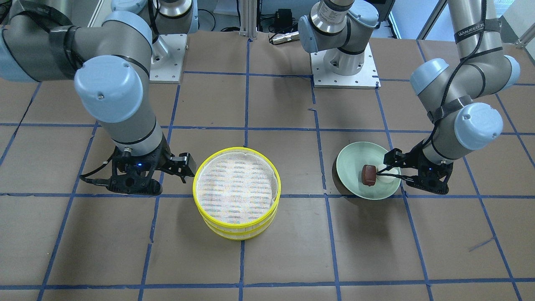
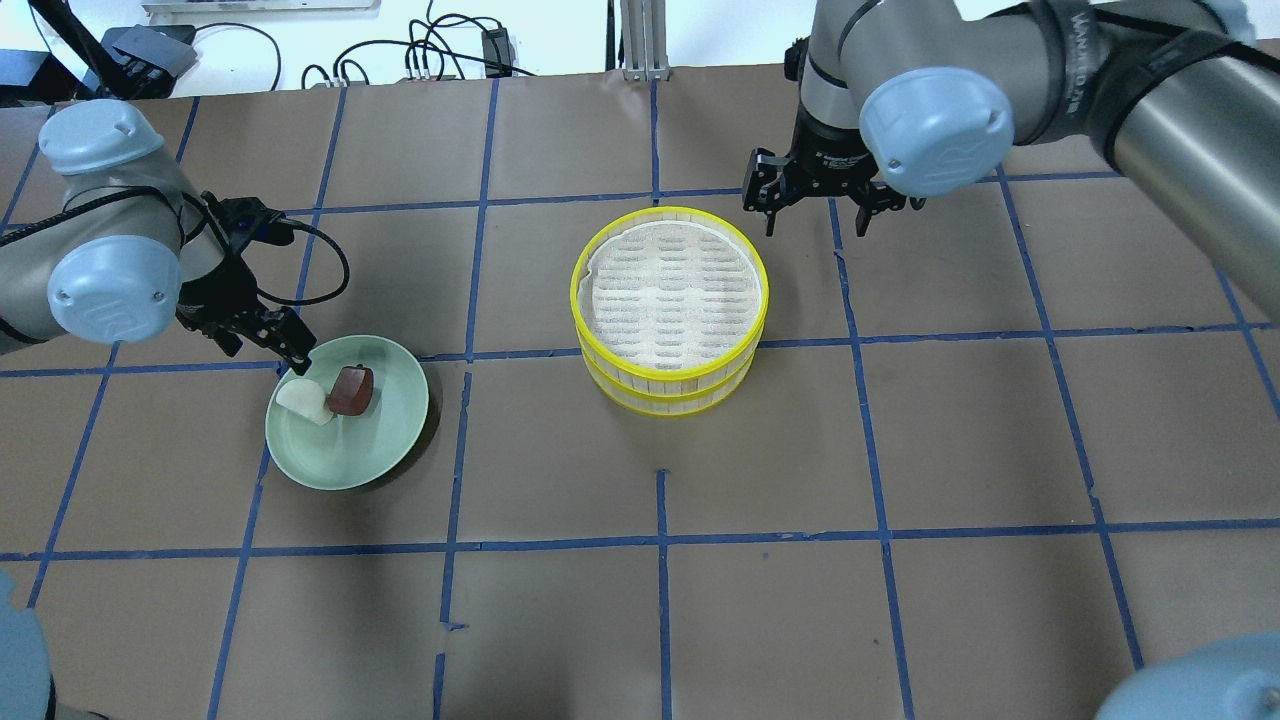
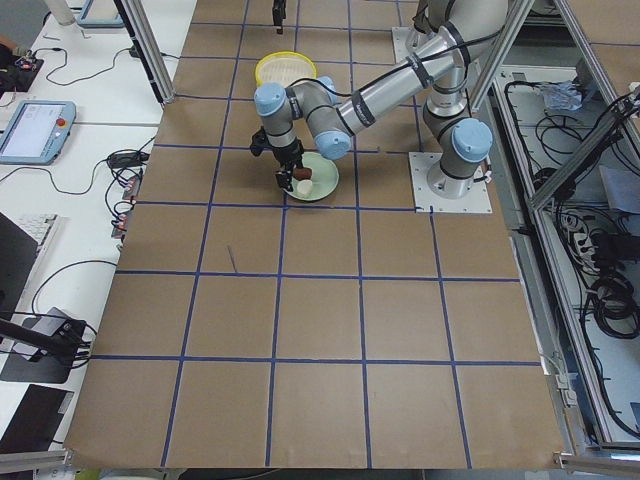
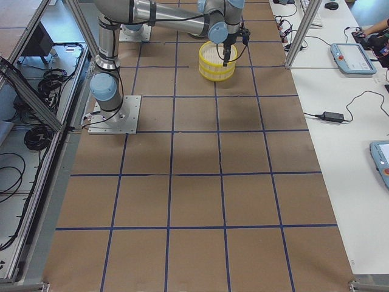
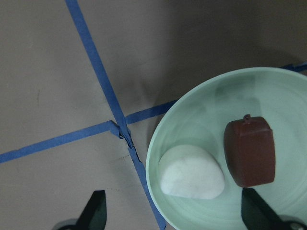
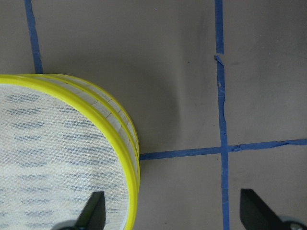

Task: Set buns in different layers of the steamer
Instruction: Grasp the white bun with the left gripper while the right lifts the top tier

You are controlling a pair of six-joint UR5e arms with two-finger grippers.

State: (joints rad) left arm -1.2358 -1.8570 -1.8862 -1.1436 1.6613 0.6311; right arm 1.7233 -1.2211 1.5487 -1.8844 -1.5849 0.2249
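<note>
Left end effector (image 2: 263, 352) is released, fingers spread wide, and sits at the robot-side-left edge of the round pale green plate (image 2: 350, 470). In the left wrist view one finger (image 5: 96, 211) is over bare brown surface outside the plate and the other finger (image 5: 254, 208) is over the plate interior, with nothing gripped. The small white oval bun (image 5: 192, 172) lies in the plate, roughly in line with the gap between those fingers. The dark reddish-brown rounded oblong bun (image 5: 249, 151) lies in the same plate just beside the white one, on its inner side. Whether the two buns touch can't be told. The plate sits on the brown paper-covered surface with blue tape grid (image 2: 900, 450), left of centre and well apart from the steamer. Both steamer layers are stacked near the centre. The upper round shallow tray with a bright yellow rim and pale slatted floor (image 2: 668, 212) sits directly on the matching lower yellow-rimmed tray (image 2: 665, 402). The upper floor is bare and the lower floor is hidden under it. Right end effector (image 2: 815, 215) is released too, fingers apart and holding nothing, just beside the stack at its far-right edge. In the right wrist view one finger (image 6: 95, 212) lines up with the yellow rim and the other finger (image 6: 252, 211) is over bare surface. Contact with the rim can't be told.
</note>
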